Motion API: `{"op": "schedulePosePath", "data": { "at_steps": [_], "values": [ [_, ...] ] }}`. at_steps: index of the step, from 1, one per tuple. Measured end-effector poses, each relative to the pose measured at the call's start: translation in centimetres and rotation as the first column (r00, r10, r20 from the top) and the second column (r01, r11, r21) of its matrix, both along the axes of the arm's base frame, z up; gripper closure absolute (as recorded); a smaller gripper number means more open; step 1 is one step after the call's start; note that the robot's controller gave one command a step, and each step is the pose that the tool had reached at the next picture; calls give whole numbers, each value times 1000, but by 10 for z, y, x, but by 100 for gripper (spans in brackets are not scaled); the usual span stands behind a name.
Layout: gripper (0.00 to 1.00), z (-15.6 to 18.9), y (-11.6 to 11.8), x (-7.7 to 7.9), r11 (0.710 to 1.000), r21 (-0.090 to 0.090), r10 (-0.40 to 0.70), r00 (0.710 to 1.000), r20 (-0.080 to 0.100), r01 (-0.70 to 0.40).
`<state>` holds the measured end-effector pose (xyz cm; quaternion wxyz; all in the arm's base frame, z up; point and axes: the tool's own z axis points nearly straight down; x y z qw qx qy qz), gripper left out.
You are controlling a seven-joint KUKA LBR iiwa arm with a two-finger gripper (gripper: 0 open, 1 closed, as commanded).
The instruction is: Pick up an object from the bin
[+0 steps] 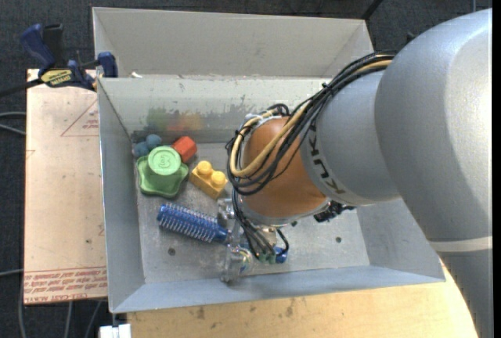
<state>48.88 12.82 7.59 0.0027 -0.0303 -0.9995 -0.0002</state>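
Note:
My gripper (pixel 233 260) reaches down near the bin's front wall, just left of the middle. A blue bristled brush (pixel 188 222) lies flat on the floor to its left, and the brush's handle runs on between the gripper's fingers. A yellow studded brick (pixel 207 177) sits a little behind the brush. I see nothing held in the gripper.
A green flower-shaped lid (pixel 162 170) lies at the left, with a red block (pixel 185 147) and a small dark blue piece (pixel 145 145) behind it. The arm with its orange cover and cables hangs over the bin's middle and right, hiding the floor beneath.

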Motion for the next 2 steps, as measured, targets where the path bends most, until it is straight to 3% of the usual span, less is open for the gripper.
{"op": "schedulePosePath", "data": {
  "at_steps": [1, 2],
  "values": [
    [100, 4, -1, 1, 1000, 1, -4, 1000, 4, 4],
    [100, 137, 14, 9, 998, 2, 59, 998, 14, -59]
  ]
}}
